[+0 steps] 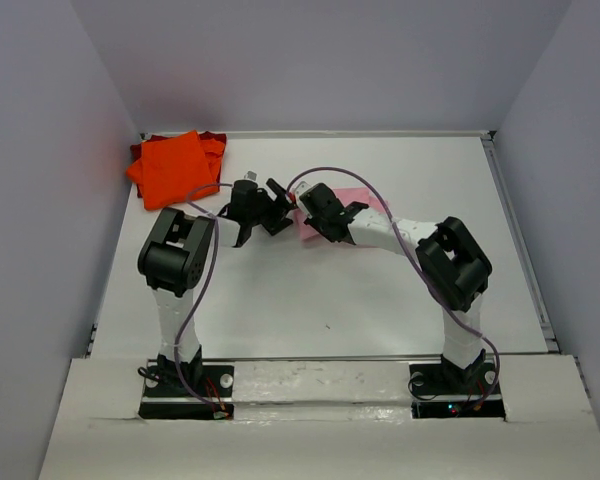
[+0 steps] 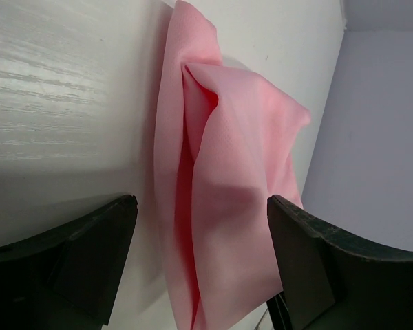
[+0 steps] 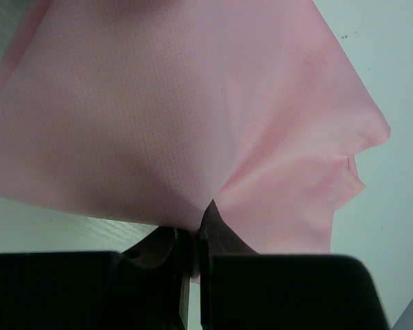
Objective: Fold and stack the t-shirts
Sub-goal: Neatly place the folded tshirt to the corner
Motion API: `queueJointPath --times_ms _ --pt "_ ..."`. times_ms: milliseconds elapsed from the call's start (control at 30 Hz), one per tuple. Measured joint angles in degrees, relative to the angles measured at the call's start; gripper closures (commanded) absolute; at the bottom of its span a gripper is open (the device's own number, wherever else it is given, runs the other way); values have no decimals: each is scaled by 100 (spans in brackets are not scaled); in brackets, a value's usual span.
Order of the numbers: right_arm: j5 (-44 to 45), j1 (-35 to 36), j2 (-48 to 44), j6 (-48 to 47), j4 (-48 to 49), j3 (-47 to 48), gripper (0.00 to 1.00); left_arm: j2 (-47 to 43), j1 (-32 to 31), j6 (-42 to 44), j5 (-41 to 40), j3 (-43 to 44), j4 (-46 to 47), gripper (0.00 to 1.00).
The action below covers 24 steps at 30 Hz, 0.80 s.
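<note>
While the right gripper (image 3: 193,240) is clamped on a fold of the pink t-shirt (image 3: 193,103), fingers pressed together with cloth bunched at the pinch, the left gripper (image 2: 201,206) stands wide open. Its two dark fingers (image 2: 69,261) straddle the same shirt, a rumpled ridge of pink running between them without touching either pad. Only the wrist cameras show that. From above, both grippers crowd together over the middle of the table (image 1: 380,300), a little toward the far side, and hide most of the pink cloth. The overhead view alone shows the other shirts. The orange t-shirt (image 1: 172,168) lies folded in the far-left corner, on top of the dark red t-shirt (image 1: 138,152), whose edges peek out at the far side. Both sit well apart from the grippers. The count: two arms, two grippers, three shirts, one of each colour.
</note>
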Motion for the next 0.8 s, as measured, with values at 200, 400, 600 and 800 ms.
queueJointPath --times_ms 200,400,600,800 --pt "-24 0 -74 15 -83 0 100 236 -111 -101 55 201 186 9" --pt "-61 0 -96 20 -122 0 100 391 -229 -133 72 367 260 9" --pt "-66 0 -96 22 -136 0 100 636 -361 -177 96 632 378 9" --pt "-87 0 -96 37 -155 0 100 778 -514 -214 63 778 446 29"
